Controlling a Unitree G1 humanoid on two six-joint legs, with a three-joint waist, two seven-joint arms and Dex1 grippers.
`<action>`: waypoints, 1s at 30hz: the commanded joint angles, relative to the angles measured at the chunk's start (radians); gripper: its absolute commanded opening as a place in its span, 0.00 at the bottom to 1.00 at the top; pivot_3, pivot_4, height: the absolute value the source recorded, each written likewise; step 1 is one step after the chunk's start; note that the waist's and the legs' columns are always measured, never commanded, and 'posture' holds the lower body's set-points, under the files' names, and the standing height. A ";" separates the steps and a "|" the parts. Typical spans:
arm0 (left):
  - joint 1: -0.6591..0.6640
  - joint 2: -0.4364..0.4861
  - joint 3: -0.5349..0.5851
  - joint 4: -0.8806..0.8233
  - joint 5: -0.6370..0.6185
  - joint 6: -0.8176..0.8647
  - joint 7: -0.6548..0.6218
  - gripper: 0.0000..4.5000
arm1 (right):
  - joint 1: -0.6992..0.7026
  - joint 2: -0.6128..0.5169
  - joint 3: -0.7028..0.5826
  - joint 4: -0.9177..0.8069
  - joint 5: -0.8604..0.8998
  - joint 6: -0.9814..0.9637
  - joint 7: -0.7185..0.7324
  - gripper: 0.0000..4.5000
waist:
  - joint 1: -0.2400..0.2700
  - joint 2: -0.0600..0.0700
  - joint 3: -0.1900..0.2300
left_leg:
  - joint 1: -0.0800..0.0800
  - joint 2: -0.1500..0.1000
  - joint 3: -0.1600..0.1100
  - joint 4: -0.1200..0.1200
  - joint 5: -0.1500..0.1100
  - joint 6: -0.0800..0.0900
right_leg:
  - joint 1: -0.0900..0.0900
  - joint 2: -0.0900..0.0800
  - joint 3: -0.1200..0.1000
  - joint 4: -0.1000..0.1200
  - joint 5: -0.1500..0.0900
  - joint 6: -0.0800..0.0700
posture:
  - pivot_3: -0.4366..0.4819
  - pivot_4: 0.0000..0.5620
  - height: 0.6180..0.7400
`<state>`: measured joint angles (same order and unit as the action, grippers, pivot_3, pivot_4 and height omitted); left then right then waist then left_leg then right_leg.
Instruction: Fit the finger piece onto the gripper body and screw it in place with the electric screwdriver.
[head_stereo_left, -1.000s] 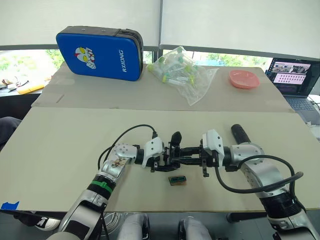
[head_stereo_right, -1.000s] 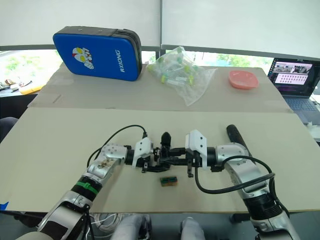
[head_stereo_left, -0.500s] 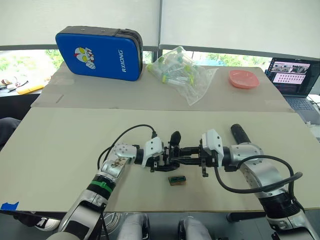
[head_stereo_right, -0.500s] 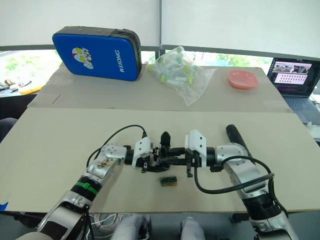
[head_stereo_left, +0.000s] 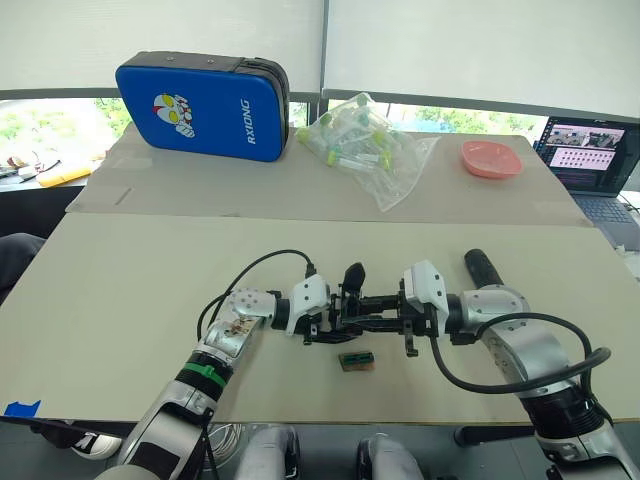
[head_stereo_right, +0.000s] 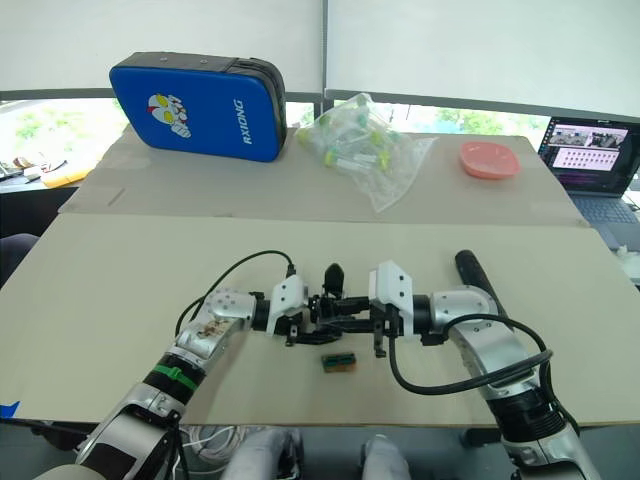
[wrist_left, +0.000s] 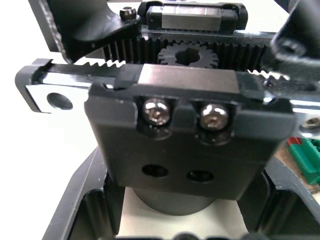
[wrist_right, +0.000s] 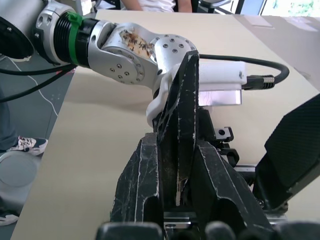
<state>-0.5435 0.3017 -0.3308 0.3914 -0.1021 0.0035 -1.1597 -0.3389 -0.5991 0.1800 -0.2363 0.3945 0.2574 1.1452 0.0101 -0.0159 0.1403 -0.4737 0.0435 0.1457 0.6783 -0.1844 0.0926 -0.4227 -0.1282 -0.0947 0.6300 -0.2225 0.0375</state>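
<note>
Near the bench's front edge, my left gripper (head_stereo_left: 322, 322) clamps the gripper body (head_stereo_left: 350, 300) while my right gripper (head_stereo_left: 392, 312) pinches the finger piece (wrist_right: 178, 145) against it. If the piece tilts, I judge its holes would miss the carriage's. My left wrist view shows two empty holes below the fitted screws (wrist_left: 182, 112); the electric screwdriver (head_stereo_left: 480, 268) lies unused towards the right edge.

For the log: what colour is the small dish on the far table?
Pink, or salmon: the small dish shows best in the left eye view.
</note>
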 joint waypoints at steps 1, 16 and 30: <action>0.013 0.003 -0.008 -0.001 0.011 0.014 0.003 0.53 | 0.003 -0.006 -0.005 -0.019 0.007 0.016 -0.005 0.09 | 0.000 0.000 0.000 | 0.000 0.000 0.000 0.000 0.000 0.000 | 0.000 0.000 0.000 0.000 0.000 0.000 | 0.48 0.27 1.00; 0.014 -0.002 -0.004 0.006 0.010 0.013 0.013 0.53 | -0.007 -0.009 0.034 -0.021 -0.017 0.101 -0.036 0.09 | 0.000 0.000 0.000 | 0.001 0.000 0.000 0.000 -0.002 -0.003 | 0.001 0.000 0.000 0.000 0.000 0.000 | 0.48 0.27 1.00; 0.005 -0.012 -0.005 0.025 0.013 0.006 0.017 0.53 | -0.013 -0.021 0.051 0.021 -0.044 0.140 -0.056 0.09 | 0.001 0.001 -0.002 | 0.003 0.000 0.000 0.000 -0.002 -0.003 | 0.002 -0.001 0.000 0.000 0.000 0.000 | 0.48 0.27 1.00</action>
<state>-0.5398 0.2925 -0.3298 0.4040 -0.1018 -0.0010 -1.1480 -0.3577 -0.6151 0.1996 -0.2598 0.3967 0.3749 1.1037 0.0112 -0.0153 0.1386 -0.4700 0.0436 0.1456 0.6782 -0.1867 0.0892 -0.4207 -0.1291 -0.0945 0.6300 -0.2226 0.0374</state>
